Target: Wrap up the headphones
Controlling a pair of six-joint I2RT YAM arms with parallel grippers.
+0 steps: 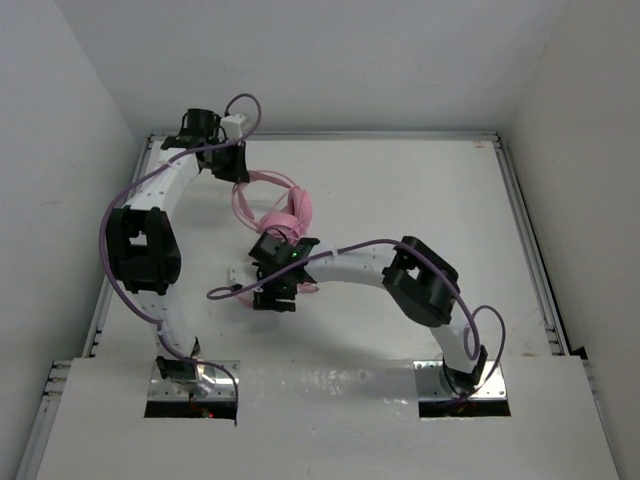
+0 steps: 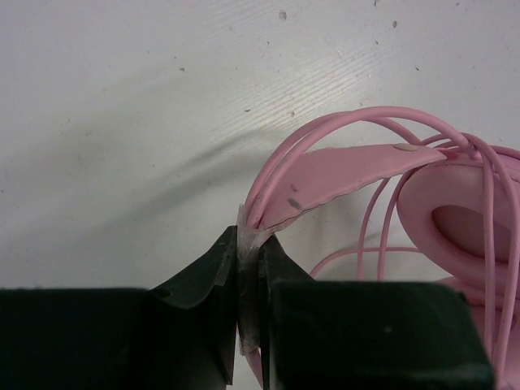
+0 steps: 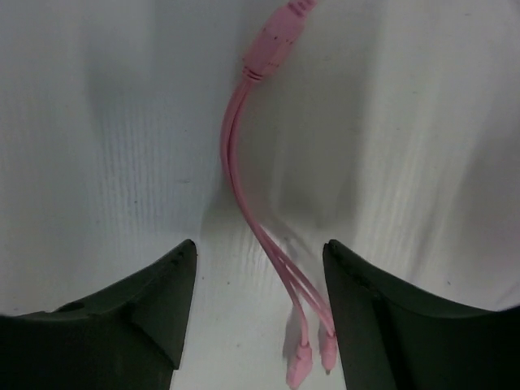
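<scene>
The pink headphones (image 1: 290, 212) are held up over the white table at the middle back, with cable loops (image 1: 262, 185) round them. My left gripper (image 1: 232, 172) is shut on the thin pink headband (image 2: 341, 175) where it meets the looped cable; an earcup (image 2: 463, 223) shows to the right. My right gripper (image 1: 275, 290) is open and hangs just above the table. The cable's split end with its two plugs (image 3: 313, 357) lies between its fingers, closer to the right finger (image 3: 382, 317). The junction piece (image 3: 272, 45) lies farther ahead.
Purple arm cables (image 1: 120, 215) loop beside both arms. White walls enclose the table on three sides, with a metal rail (image 1: 525, 220) along the right edge. Both arm bases sit at the near edge.
</scene>
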